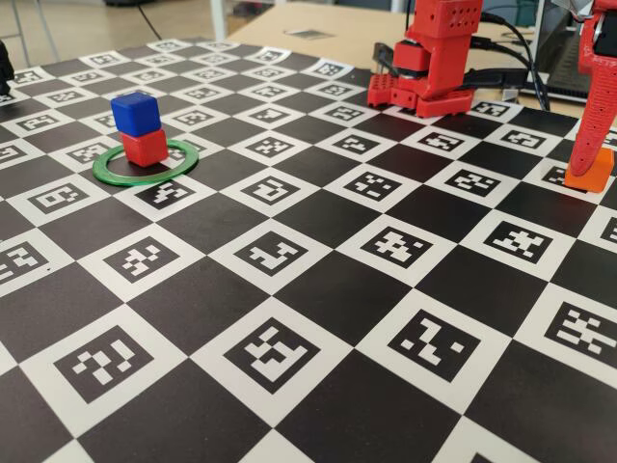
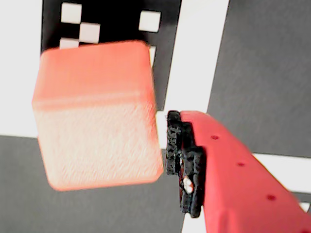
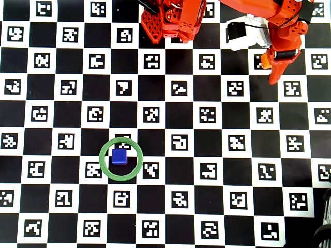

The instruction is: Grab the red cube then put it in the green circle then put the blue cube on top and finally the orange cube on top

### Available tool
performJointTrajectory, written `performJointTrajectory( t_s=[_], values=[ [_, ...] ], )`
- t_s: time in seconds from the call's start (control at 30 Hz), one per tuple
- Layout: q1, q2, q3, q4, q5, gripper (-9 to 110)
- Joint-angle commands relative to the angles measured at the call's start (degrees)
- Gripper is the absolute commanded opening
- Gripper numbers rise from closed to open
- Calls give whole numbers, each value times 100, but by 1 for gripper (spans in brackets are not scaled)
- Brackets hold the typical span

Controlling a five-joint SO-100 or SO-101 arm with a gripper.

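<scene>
Overhead: blue cube (image 3: 120, 157) hides red cube; orange cube (image 3: 265, 60) mostly behind gripper (image 3: 272, 77).

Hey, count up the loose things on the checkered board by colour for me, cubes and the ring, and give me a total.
Red: 1, the red cube inside the ring.
Blue: 1, the blue cube stacked on the red one.
Orange: 1, the orange cube at the gripper.
Green: 1, the green ring.
Total: 4
</scene>
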Motion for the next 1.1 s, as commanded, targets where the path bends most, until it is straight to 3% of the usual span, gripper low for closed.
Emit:
performJointTrajectory(
  t_s=[0.0,1.07],
  values=[
    [18,70,-246,-62,44,41],
    [0,299,404,-923,-26,36]
  ],
)
